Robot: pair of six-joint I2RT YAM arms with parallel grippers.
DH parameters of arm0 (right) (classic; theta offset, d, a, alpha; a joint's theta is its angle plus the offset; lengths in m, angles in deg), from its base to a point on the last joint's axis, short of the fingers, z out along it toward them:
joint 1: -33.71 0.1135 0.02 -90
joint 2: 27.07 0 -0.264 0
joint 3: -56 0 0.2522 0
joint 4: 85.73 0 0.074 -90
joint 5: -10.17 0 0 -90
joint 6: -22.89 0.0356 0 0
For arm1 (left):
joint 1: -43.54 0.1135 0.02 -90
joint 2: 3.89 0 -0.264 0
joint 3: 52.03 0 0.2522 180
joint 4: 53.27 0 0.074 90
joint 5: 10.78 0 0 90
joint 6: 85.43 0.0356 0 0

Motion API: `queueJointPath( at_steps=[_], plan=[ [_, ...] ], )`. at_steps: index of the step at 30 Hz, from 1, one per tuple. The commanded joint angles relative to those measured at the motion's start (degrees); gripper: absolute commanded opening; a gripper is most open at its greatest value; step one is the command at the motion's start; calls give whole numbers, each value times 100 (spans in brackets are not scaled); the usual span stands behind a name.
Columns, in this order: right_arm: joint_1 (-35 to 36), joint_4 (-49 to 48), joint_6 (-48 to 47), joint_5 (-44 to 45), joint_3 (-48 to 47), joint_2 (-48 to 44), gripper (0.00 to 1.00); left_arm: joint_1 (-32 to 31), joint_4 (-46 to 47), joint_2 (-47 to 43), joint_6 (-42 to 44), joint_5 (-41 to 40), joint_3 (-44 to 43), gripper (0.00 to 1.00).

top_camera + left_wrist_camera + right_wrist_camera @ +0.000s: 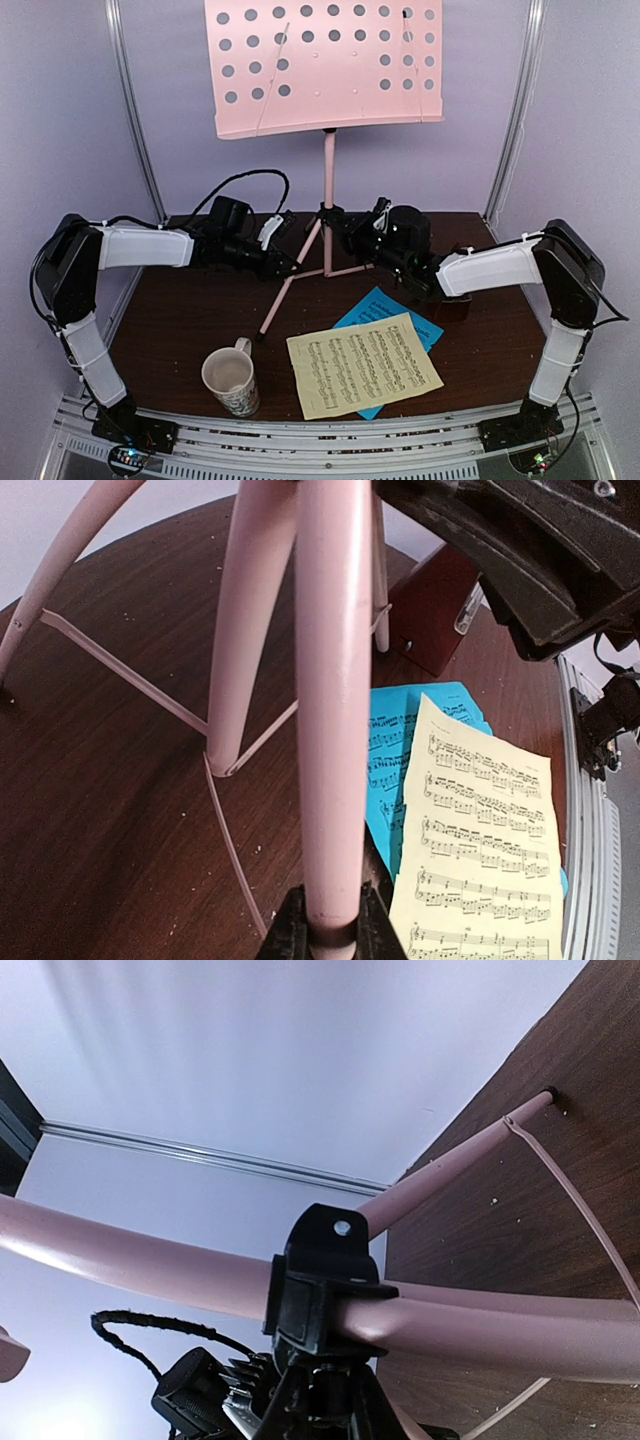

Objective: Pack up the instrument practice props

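The music stand (320, 70) loses the top of its desk to the upper edge of the overhead view, and both wrist views catch only stretches of its pink tubes. Right of the stand's post, the metronome (435, 620) has its top blocked by the right arm (490, 265). In front of the post, the blue sheet (385, 305) lies mostly under the yellow sheet (362, 365), whose notes are too small to read. The left gripper (330, 935) is cropped by the frame's bottom edge. The right gripper (325, 1385) has its fingertips lost behind the stand's black collar (320, 1280), so its hold cannot be judged. Left of the sheets, the mug (232, 380) bears a pattern too small to make out.
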Motion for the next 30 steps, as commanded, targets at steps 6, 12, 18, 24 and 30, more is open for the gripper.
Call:
queueJointPath(
  at_steps=[6, 12, 18, 24, 30],
  plan=[
    [422, 896, -3277, 1139, -79, -455, 2, 72, 20, -43, -115, -270, -169, 0],
    [1045, 2098, -6992, 2509, -555, -330, 0, 77, 11, -24, -122, -275, -169, 0],
    [1443, 2236, -10562, 3744, -791, -152, 0, 72, 11, -18, -136, -254, -177, 0],
    [1653, 1248, -13502, 4921, -1027, 442, 2, 78, 7, -34, -140, -254, -186, 0],
    [1641, 1730, -11799, 3995, -1058, -181, 45, 78, 0, -50, -131, -269, -182, 0]
  ],
)
